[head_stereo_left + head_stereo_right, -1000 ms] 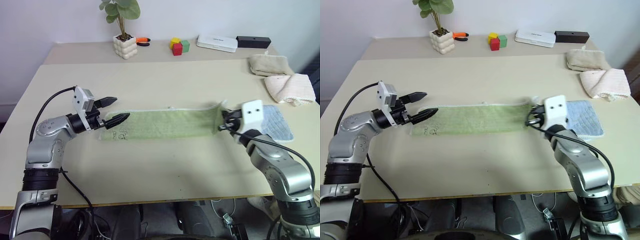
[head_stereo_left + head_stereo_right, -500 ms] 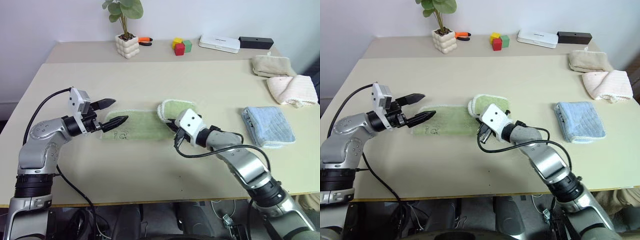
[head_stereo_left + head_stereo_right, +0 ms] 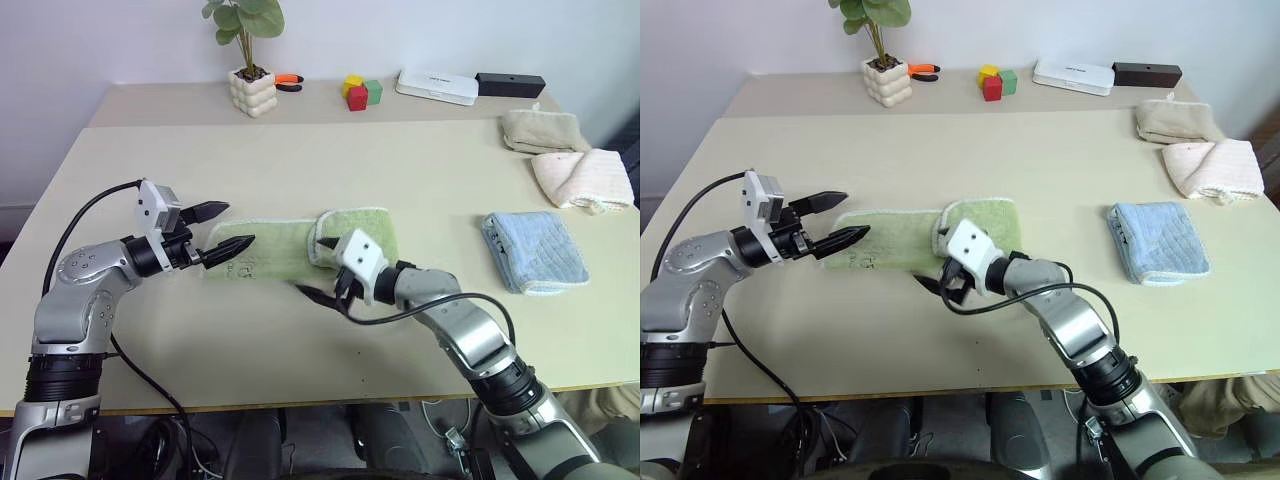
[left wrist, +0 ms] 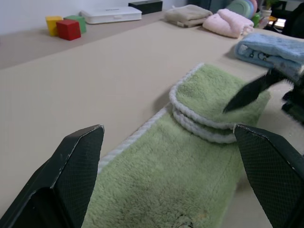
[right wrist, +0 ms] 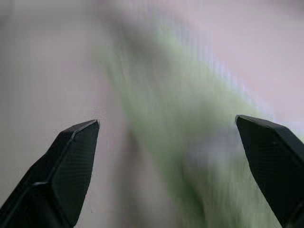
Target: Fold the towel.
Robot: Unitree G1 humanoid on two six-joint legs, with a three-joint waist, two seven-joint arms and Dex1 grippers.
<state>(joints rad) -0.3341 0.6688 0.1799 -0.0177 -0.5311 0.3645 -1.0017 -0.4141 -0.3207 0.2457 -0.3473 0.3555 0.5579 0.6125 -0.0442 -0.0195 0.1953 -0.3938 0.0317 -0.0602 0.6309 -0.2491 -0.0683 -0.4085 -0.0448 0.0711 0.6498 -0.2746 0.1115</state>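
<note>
Towel [image 3: 300,245] betw. both tools: left tool [image 3: 228,228] and right tool [image 3: 318,268] agape, empty.

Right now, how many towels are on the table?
4: the green towel part-folded in the middle between the grippers, a blue one to its right, a pink one and a beige one at the far right.

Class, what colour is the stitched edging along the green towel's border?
White, running along the light-green towel; it shows best in the left wrist view.
</note>
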